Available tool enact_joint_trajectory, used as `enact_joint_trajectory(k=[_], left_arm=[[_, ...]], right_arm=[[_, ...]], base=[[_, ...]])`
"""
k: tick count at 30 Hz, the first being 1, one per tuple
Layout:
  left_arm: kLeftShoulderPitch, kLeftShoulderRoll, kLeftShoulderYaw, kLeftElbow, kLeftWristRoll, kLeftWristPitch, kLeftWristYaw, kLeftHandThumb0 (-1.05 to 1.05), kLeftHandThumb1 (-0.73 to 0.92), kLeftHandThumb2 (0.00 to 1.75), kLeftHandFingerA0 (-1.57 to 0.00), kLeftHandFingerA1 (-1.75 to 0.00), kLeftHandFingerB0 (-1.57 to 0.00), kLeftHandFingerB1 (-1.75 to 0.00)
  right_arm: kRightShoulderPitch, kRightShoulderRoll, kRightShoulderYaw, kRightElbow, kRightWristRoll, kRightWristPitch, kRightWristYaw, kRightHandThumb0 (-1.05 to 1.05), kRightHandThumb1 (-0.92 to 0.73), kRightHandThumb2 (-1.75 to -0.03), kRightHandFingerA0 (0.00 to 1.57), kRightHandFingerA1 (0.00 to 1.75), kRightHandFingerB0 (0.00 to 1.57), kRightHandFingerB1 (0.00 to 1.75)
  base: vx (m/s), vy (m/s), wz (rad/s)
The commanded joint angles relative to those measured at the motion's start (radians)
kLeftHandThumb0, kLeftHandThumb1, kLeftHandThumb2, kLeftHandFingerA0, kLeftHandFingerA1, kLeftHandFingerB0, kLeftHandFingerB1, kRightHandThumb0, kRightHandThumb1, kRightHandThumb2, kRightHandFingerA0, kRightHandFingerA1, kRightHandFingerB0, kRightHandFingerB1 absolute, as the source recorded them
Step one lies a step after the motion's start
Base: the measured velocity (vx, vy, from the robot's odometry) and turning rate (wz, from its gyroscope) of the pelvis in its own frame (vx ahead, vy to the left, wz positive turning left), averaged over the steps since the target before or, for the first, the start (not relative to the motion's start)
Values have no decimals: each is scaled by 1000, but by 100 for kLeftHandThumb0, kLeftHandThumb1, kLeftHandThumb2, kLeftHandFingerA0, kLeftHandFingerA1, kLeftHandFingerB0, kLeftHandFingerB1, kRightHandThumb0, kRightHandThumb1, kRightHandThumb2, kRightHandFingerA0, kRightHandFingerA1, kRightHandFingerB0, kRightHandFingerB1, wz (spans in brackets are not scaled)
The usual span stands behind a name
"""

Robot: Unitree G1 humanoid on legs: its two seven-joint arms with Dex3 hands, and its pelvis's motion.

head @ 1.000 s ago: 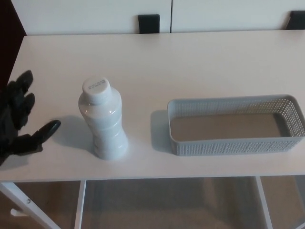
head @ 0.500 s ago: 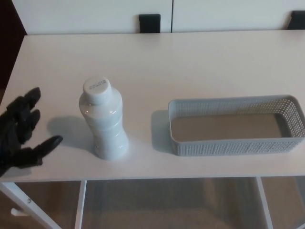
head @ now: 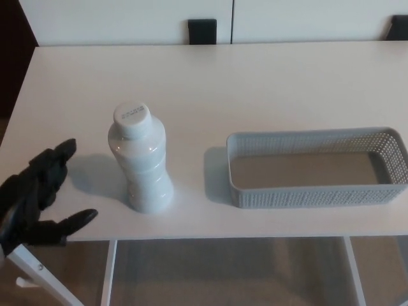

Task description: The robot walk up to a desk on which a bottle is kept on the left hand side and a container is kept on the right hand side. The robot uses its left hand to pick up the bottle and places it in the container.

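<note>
A white capped bottle (head: 141,159) stands upright on the tabletop (head: 255,83), near the empty grey perforated container (head: 317,167).

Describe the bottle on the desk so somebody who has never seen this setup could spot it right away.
Start at the wide white desk and look to its front left part, left of the long grey perforated plastic basket. There stands an upright white plastic bottle with a round white cap. It is the only tall, standing thing on the desk; the robot's open black left hand hovers just left of it, not touching.
</note>
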Motion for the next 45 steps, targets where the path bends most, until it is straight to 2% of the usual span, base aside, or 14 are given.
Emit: enact_joint_trajectory(k=[1,7,8,13,15,18,35,36,37,38,39,40,41,45], left_arm=[[35,-30,-14,-73,17,6,24,-49,46,54,-1,-27,0,-15],[13,-102,21,-201,-100,226,74,-39,31,70,0,-31,0,-20],[-3,-126,35,-221,-116,277,99,-37,48,55,-3,-28,0,-19],[-39,-165,36,-257,-107,323,145,-36,43,68,-2,-30,-2,-15],[-41,-179,35,-275,-106,340,155,-36,49,55,-8,-30,-1,-24],[-35,-210,23,-319,-106,372,175,-38,46,68,-8,-40,-1,-21],[-83,-283,-139,-456,47,428,279,-37,46,56,-14,-33,-5,-20],[-87,-292,-166,-463,74,437,307,-25,57,57,-42,-43,-11,-25],[-88,-299,-176,-466,84,441,322,-25,57,57,-42,-43,-11,-25],[-89,-312,-189,-461,108,432,352,-23,64,60,-77,-50,-19,-30],[-89,-312,-189,-461,108,432,352,-23,64,60,-77,-50,-19,-30],[-103,-305,-197,-453,132,450,373,-19,74,62,-104,-57,-40,-36],[-107,-305,-195,-444,142,456,390,-11,84,65,-102,-144,-74,-52],[-109,-299,-190,-432,158,463,412,-9,87,65,-99,-139,-80,-66]], right_arm=[[1,-11,-2,-7,0,5,8,-53,-25,-57,99,54,67,47],[1,-10,0,-8,-2,3,1,-53,-25,-57,99,54,68,46],[2,-10,1,-8,-3,0,3,-54,-26,-57,98,54,67,46],[-6,-5,-1,-10,2,1,3,-53,-25,-57,99,54,68,47],[-10,-7,1,-10,0,0,6,-52,-27,-61,96,57,66,49],[-16,-6,0,-5,0,5,6,-52,-26,-60,97,57,67,49],[-36,4,29,-36,-15,-15,6,-47,-31,-50,100,51,74,44],[-38,3,28,-40,-13,-13,6,-47,-29,-50,103,52,74,44],[-38,2,28,-41,-13,-12,5,-47,-29,-50,103,52,74,44],[-40,-1,26,-42,-12,-10,4,-54,-24,-60,100,56,73,50],[-40,-1,26,-42,-12,-10,4,-54,-24,-60,100,56,73,50],[-45,-5,24,-45,-10,-6,5,-53,-22,-58,101,56,73,49],[-47,-8,24,-47,-10,-4,6,-53,-22,-57,100,55,74,49],[-51,-12,23,-51,-12,3,9,-52,-22,-57,100,55,75,49]], base=[[0,0,0],[0,0,0],[0,0,0],[0,0,0],[0,0,0],[0,0,0],[0,0,0],[0,0,0],[0,0,0],[0,0,0],[0,0,0],[0,0,0],[0,0,0],[0,0,0]])
